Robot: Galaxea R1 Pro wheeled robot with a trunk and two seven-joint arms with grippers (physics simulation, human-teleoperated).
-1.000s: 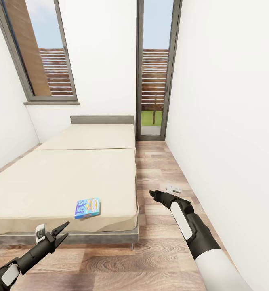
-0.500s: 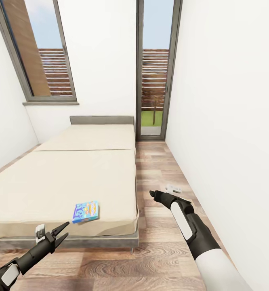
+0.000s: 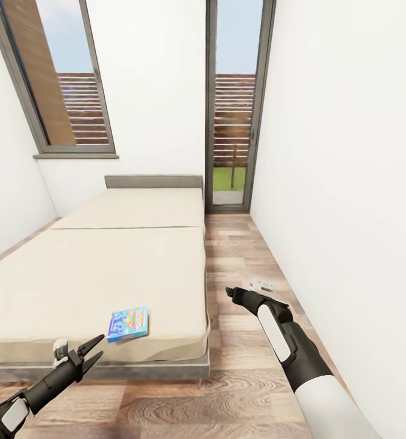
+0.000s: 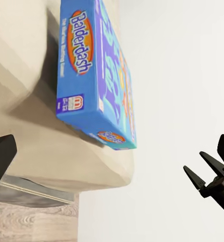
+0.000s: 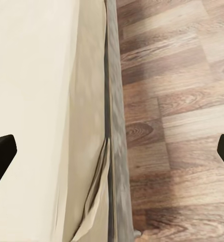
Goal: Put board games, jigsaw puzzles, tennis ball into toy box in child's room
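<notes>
One blue board game (image 3: 128, 324) lies flat near the foot edge of the bed (image 3: 75, 268). My left gripper (image 3: 91, 352) hovers just short of it, fingers spread; my right gripper (image 3: 230, 294) hangs open over the floor (image 3: 239, 378)

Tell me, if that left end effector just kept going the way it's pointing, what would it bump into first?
Most likely the blue board game lying near the foot edge of the bed. The left end effector, open, points up and slightly right toward it. It might meet the mattress edge first; depth is hard to judge.
</notes>
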